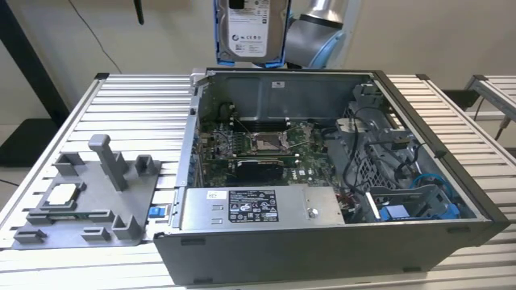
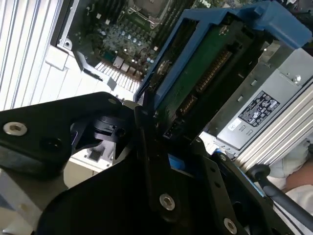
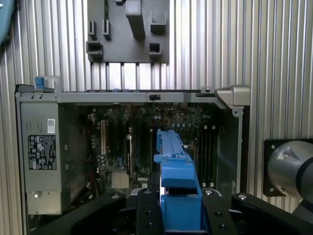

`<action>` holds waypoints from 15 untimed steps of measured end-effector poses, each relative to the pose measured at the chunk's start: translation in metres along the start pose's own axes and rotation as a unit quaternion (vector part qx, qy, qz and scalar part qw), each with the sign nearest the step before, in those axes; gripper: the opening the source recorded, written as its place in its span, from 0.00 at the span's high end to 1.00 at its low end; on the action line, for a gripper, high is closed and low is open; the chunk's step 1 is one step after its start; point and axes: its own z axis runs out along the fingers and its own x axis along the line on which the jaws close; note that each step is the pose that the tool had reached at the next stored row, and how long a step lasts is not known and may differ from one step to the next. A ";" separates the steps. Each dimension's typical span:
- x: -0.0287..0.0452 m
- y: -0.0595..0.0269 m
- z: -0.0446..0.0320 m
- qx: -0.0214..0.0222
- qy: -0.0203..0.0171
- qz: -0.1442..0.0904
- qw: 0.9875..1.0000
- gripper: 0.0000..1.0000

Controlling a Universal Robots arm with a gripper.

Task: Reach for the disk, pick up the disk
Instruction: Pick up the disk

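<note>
Gripper (image 3: 180,208) was closed on disk (image 1: 251,30), gripped at blue bracket edge; disk was held upright, high above open case (image 1: 322,254). Risk judged: narrow edge grip, slip, drop onto board (image 1: 303,163).

There is one disk (image 1: 251,30), one robot arm (image 1: 318,36), one open computer case (image 1: 322,260), one motherboard (image 1: 306,172) inside it, one grey power supply box (image 1: 258,207), one grey fixture plate (image 1: 84,205) and one small square silver chip (image 1: 63,194) on this plate
</note>
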 end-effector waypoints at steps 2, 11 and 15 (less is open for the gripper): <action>-0.0003 -0.0078 0.0000 0.000 0.000 0.000 1.000 1.00; -0.0013 -0.0413 0.0002 0.000 0.000 0.000 1.000 1.00; -0.0015 -0.0497 0.0002 0.000 0.000 0.000 1.000 1.00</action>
